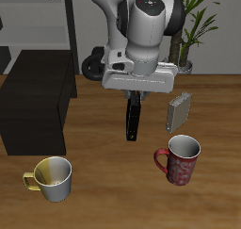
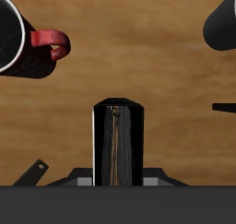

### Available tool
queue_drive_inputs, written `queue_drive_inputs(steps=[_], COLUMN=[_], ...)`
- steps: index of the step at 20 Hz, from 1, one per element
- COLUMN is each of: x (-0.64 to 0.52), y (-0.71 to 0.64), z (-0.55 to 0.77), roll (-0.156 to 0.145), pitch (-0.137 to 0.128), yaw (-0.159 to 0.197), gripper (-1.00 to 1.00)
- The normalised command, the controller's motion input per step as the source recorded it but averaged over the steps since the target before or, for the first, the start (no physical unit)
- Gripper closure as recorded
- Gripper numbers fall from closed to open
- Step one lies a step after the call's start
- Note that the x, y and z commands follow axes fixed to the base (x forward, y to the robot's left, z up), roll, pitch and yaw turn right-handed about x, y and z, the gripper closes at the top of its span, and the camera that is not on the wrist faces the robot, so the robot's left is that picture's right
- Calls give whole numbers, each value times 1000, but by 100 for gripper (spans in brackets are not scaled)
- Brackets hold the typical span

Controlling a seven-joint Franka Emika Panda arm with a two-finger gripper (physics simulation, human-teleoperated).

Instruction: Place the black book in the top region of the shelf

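The black book (image 1: 133, 118) hangs upright from my gripper (image 1: 133, 97), lifted above the wooden table; in the wrist view the book (image 2: 118, 145) shows end-on between the jaws. The gripper is shut on the book. The shelf (image 1: 36, 101) is a low black cabinet at the table's side, some way from the gripper; its flat top is bare.
A small grey book (image 1: 179, 111) stands to the right of the gripper. A red mug (image 1: 180, 159) and a yellow-handled mug (image 1: 52, 178) stand nearer the table's front edge. A potted plant (image 1: 193, 30) is at the back. A tall frame with grey uprights (image 1: 71, 16) stands behind the shelf.
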Motion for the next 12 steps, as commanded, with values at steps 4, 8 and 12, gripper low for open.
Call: queue_drive_inputs(steps=[4,8,12], x=[-299,-259,-171], y=[-139,-68,-84], z=[323,294,312], roll=[-61,-82,-164], pitch=[-20,-10,-21], yaw=[46,102,40], gripper=[100,100,100])
